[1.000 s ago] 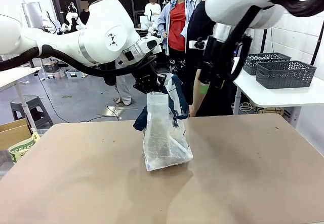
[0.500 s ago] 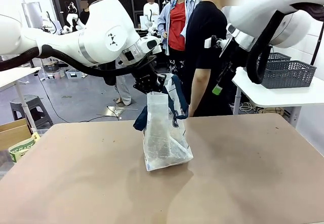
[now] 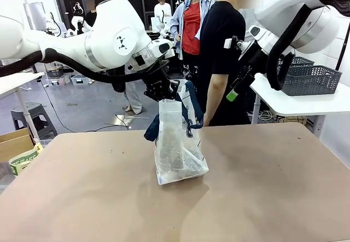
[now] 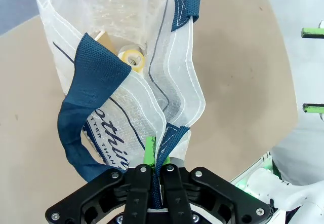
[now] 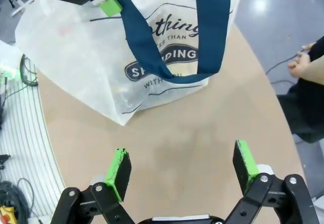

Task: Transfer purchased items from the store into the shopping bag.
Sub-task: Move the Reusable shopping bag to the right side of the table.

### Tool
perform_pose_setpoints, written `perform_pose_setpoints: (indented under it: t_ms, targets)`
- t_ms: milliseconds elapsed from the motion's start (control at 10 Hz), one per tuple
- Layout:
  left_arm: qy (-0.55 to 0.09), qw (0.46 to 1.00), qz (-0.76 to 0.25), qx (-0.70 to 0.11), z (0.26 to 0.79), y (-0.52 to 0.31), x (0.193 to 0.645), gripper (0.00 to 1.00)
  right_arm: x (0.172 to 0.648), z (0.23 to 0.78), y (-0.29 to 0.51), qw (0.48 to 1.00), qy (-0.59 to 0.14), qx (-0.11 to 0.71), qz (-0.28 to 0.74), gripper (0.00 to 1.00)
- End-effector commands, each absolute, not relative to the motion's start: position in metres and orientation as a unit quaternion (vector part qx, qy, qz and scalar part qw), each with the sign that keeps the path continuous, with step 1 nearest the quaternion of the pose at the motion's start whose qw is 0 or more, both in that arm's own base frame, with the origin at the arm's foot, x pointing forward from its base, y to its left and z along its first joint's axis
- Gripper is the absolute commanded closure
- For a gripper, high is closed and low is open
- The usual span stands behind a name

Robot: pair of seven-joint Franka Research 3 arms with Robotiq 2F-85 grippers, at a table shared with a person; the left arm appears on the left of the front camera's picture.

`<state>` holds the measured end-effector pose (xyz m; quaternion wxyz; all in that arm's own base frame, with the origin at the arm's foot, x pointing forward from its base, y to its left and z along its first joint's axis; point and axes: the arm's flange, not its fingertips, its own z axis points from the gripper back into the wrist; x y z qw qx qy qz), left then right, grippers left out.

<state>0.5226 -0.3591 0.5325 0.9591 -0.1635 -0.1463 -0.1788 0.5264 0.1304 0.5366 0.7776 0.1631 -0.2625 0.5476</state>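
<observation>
The shopping bag stands mid-frame on the tabletop, a thin, crinkly, see-through plastic sack that looks light and floppy, so its woven navy straps seem the sturdiest hold. The left gripper is clamped on the rim by one strap (a yellowish tape roll lies inside), while the right gripper hangs with jaws apart, empty.

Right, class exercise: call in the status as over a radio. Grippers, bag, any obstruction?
Left gripper shut on shopping bag rim, holding it up. Right gripper open, empty, raised beside the person. Yellow tape roll inside bag. Nothing blocking the bag's mouth.
</observation>
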Motion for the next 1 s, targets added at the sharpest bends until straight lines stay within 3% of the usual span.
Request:
perform_pose_setpoints:
  t_ms: [0, 500, 900]
  targets:
    - [-0.147, 0.958, -0.181, -0.164, 0.533, -0.358, 0.523, 1.00, 0.527, 0.537, 0.131, 0.778, -0.263, 0.149, 0.551, 0.00]
    - [-0.146, 0.959, -0.179, -0.164, 0.533, -0.359, 0.523, 1.00, 0.527, 0.537, 0.131, 0.778, -0.263, 0.149, 0.551, 0.00]
    - [-0.105, 0.967, -0.185, -0.141, 0.593, -0.345, 0.540, 1.00, 0.527, 0.537, 0.131, 0.778, -0.263, 0.149, 0.551, 0.00]
